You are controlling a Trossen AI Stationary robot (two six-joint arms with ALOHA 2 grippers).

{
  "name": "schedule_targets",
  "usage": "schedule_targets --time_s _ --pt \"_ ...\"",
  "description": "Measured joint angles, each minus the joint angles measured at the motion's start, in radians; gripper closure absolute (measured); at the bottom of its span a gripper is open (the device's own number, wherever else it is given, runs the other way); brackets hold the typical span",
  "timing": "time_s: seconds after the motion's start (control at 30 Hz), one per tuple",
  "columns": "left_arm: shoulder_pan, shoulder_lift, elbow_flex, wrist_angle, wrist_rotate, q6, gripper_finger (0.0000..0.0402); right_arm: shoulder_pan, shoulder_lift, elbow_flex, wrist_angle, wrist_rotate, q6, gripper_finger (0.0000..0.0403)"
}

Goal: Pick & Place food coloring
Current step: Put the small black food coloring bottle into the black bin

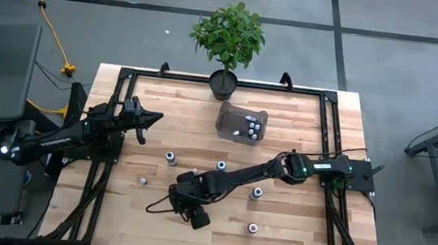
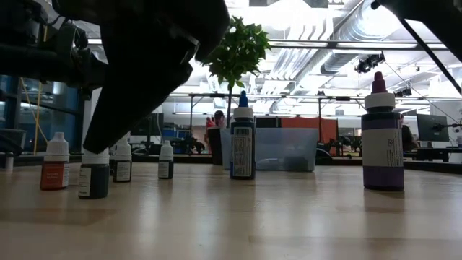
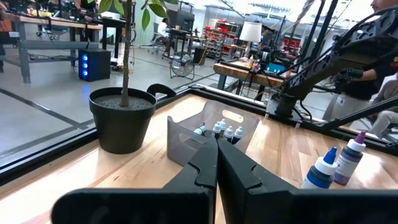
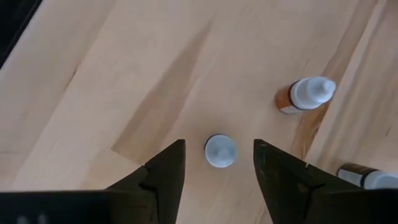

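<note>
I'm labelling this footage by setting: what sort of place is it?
Probably an open workshop or robotics lab. Beyond the light wooden table are metal workbenches, exposed silver ceiling ducts and a bare grey concrete floor.

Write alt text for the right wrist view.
Looking straight down at a wooden table, the right gripper hangs open with a white-capped bottle standing between its fingers. An orange bottle lies on its side nearby, and part of another bottle shows at the edge.
</note>
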Motion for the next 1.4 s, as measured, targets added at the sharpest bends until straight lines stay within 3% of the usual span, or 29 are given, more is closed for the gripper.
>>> schedule_targets --time_s 0.5,1.4 --pt "0.000 0.000 0.000 0.000 0.000 0.000 0.0401 0.002 0.000 0.000 0.002 0.010 0.023 0.0260" --pt "0.000 0.000 0.000 0.000 0.000 0.000 0.0401 0.004 0.015 0.000 0.036 -0.021 0.049 0.0261"
